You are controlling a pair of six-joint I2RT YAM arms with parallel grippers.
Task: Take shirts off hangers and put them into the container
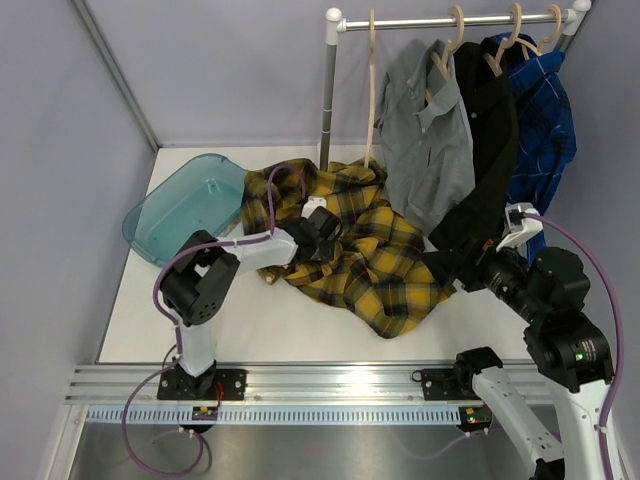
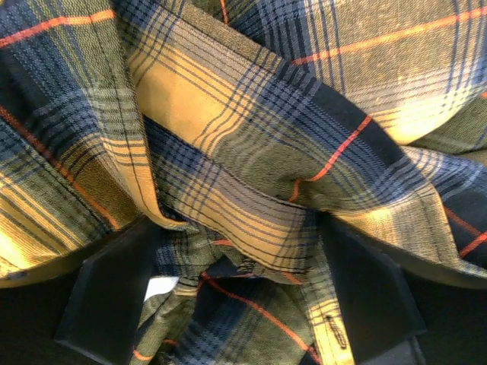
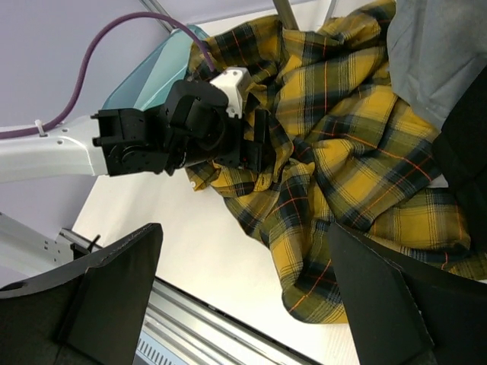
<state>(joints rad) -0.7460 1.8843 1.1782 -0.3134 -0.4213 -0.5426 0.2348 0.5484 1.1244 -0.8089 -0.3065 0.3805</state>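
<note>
The yellow-and-black plaid shirt (image 1: pixel 385 260) lies crumpled on the surface (image 1: pixel 290 330), just beside the teal container (image 1: pixel 160 215). The left gripper (image 1: pixel 325 235) is pushed into its folds, jaws spread wide with loose cloth between them. The right gripper (image 3: pixel 243 236) hovers wide open and empty near the hanging black shirt (image 1: pixel 490 130).
</note>
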